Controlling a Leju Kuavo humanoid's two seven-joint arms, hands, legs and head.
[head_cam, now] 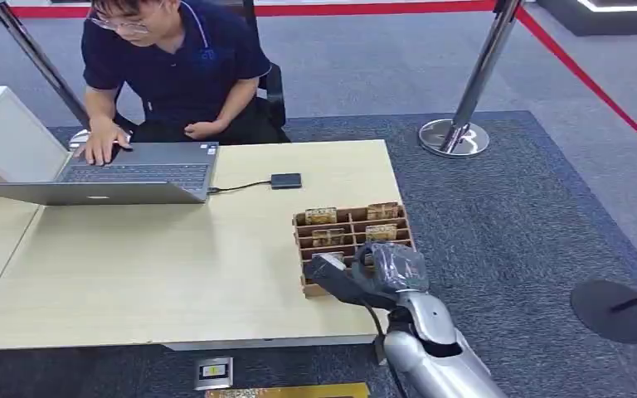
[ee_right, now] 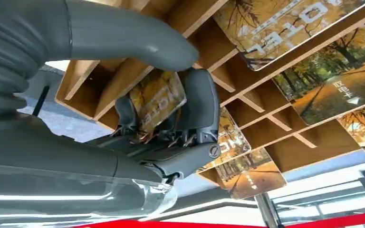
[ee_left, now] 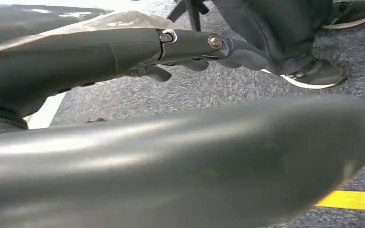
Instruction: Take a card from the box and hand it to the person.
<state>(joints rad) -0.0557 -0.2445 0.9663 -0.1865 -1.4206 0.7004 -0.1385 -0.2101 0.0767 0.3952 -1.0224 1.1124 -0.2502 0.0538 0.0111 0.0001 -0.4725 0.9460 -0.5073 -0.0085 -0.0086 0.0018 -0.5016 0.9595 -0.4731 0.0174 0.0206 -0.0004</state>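
You're at the pickup step; your right hand (ee_right: pixel 171 118) is inside the box (head_cam: pixel 352 236), fingers (ee_right: pixel 199 104) closing around 1 card (ee_right: pixel 157 102) in a near slot; next, I judge, lift it out and reach toward the person (head_cam: pixel 174 66); left hand (ee_left: pixel 180 52) hangs, holding nothing.

Wooden box (head_cam: pixel 352 236), glossy printed cards (ee_right: pixel 342 85), matt pale wood-look table (head_cam: pixel 174 265)

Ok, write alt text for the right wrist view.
The robot's right hand closes dark fingers around an autumn-leaf card in a wooden divided box. More such cards sit in neighbouring compartments.
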